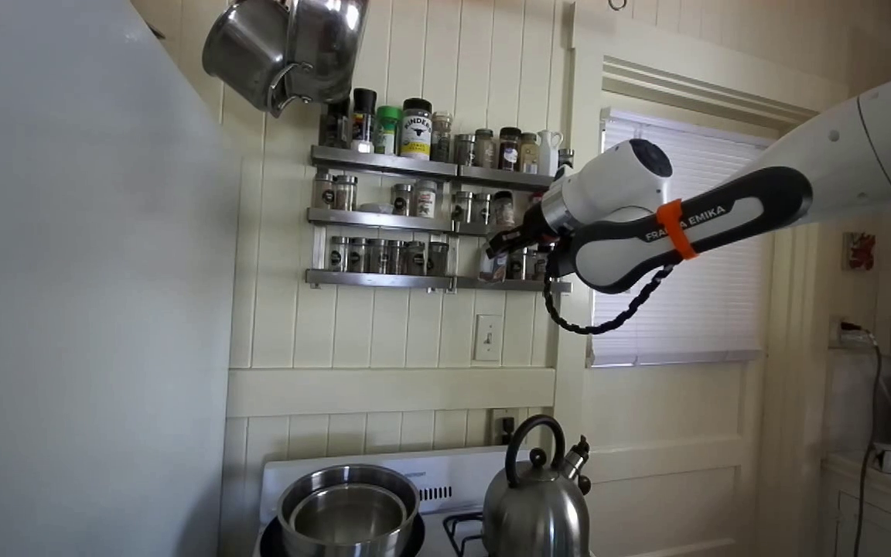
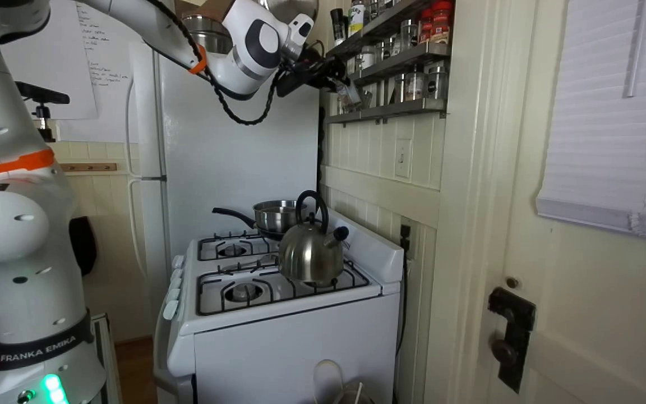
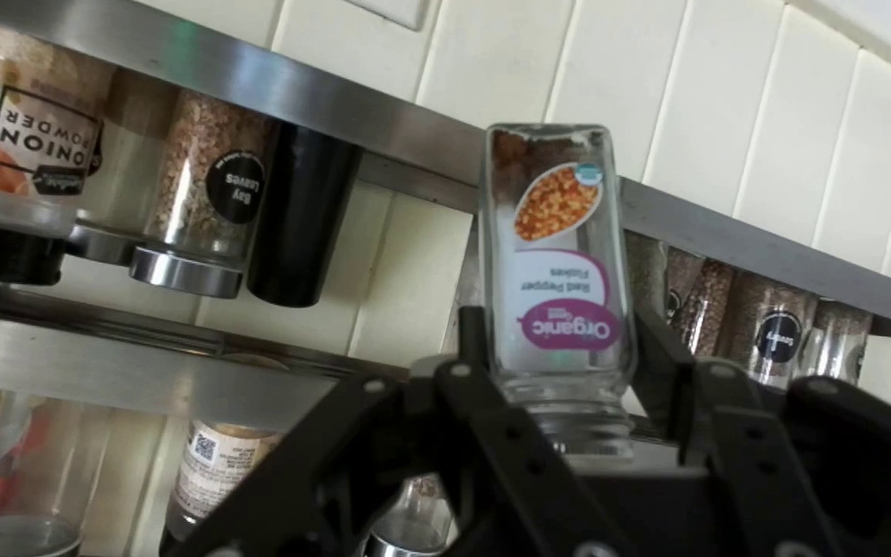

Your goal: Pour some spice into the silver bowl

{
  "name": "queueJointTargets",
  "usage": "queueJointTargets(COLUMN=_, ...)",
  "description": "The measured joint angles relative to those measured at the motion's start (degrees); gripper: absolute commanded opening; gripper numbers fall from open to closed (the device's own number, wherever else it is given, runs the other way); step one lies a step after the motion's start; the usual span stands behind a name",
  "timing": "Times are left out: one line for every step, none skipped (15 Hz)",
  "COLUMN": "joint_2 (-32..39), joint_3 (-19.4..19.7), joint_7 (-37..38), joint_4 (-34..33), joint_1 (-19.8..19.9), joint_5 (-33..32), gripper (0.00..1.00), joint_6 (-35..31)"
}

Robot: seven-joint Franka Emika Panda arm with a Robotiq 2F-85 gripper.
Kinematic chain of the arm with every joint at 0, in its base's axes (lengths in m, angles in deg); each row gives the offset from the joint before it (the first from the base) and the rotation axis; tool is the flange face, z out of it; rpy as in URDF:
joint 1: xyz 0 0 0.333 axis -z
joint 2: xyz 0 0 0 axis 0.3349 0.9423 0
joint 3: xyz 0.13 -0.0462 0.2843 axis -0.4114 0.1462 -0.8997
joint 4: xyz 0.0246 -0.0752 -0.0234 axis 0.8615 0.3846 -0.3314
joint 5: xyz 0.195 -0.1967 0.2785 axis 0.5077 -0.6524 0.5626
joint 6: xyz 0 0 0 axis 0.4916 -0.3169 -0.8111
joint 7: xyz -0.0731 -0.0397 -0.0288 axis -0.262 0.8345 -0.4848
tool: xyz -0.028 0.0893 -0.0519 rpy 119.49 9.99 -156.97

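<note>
Wrist view: I am clasping a clear, square-sided glass spice jar (image 3: 558, 255) in my black gripper (image 3: 565, 334); in an exterior view, the round, silver steel bowl (image 1: 349, 548) is sitting at its seven o'clock.

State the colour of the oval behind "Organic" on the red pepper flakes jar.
Magenta-purple; the oval shows best in the wrist view.
</note>
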Motion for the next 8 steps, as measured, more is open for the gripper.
queueJointTargets(joint_2=0.4, joint_3=-0.6, joint_7=0.4, joint_4=-0.7, joint_1=1.1, joint_5=-0.7, gripper=0.23, joint_6=-0.3)
queueJointTargets(joint_2=1.0, joint_3=-1.1, joint_7=0.8, joint_4=-1.5, joint_1=2.2, joint_5=-1.5, gripper=0.23, joint_6=-0.7)
queueJointTargets(joint_2=1.5, joint_3=-1.7, joint_7=1.3, joint_4=-2.4, joint_1=3.3, joint_5=-2.2, gripper=0.23, joint_6=-0.8)
queueJointTargets(joint_2=2.1, joint_3=-2.3, joint_7=1.7, joint_4=-3.3, joint_1=4.3, joint_5=-2.9, gripper=0.23, joint_6=-1.0)
queueJointTargets(joint_2=2.7, joint_3=-2.9, joint_7=2.3, joint_4=-4.2, joint_1=5.3, joint_5=-3.7, gripper=0.23, joint_6=-1.2)
queueJointTargets(joint_2=3.3, joint_3=-3.6, joint_7=3.1, joint_4=-4.8, joint_1=6.3, joint_5=-4.5, gripper=0.23, joint_6=-1.8)
queueJointTargets(joint_2=3.9, joint_3=-4.4, joint_7=4.0, joint_4=-5.5, joint_1=7.3, joint_5=-5.6, gripper=0.23, joint_6=-2.7)
queueJointTargets(joint_2=4.4, joint_3=-5.3, joint_7=5.2, joint_4=-6.0, joint_1=8.3, joint_5=-6.8, gripper=0.23, joint_6=-3.6)
